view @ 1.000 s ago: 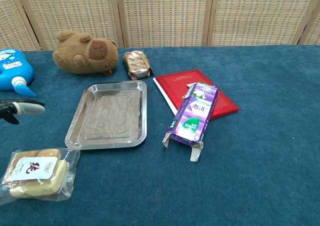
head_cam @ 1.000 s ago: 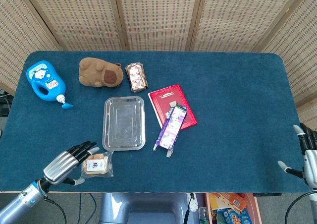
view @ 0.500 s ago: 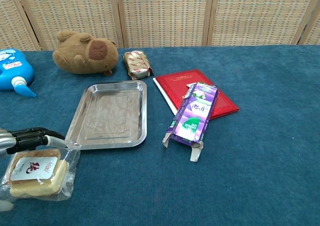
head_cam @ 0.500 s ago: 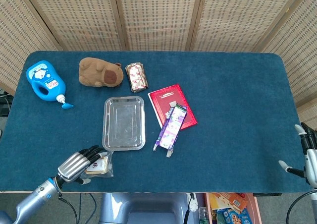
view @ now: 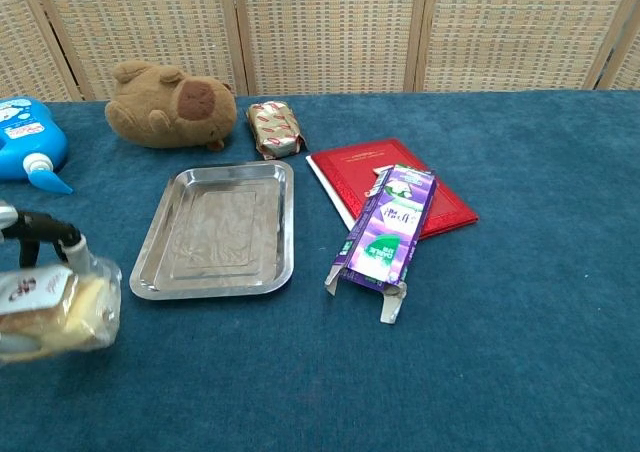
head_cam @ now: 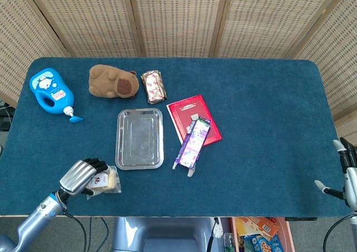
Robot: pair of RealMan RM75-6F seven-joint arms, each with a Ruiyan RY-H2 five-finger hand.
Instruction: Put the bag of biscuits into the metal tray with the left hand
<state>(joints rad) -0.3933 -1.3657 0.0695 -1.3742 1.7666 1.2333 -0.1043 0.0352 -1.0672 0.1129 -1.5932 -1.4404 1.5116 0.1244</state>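
- Head view shows the left hand [head_cam: 82,175] near the front-left corner of the surface [head_cam: 262,112], its silver forearm running off the front edge toward the lower left.
- Its dark fingers [head_cam: 98,164] are curled over the bag of biscuits [head_cam: 106,180], gripping it from above.
- Chest view puts the same fingers [view: 45,230] at the far left, hooked over the top of the bag [view: 60,307], which appears raised off the blue cloth and tilted.
- The bag is clear plastic with pale yellow biscuits inside and a white label with red and black marks; its plastic looks crumpled where it is held.
- It sits just to the left of the metal tray [head_cam: 140,138], beside the tray's front-left corner and not inside it.
- The tray lies flat, long sides running front to back, left of the surface's centre.
- The right hand [head_cam: 347,177] is at the front-right edge of the surface, only partly in frame; its fingers are spread apart and hold nothing.
- Near the back-left corner are a blue bottle [head_cam: 51,91], a brown plush toy [head_cam: 114,81] and a small wrapped packet [head_cam: 153,86].
- Right of the tray lies a red booklet [head_cam: 192,116] with a purple carton [head_cam: 192,143] lying across its front edge.
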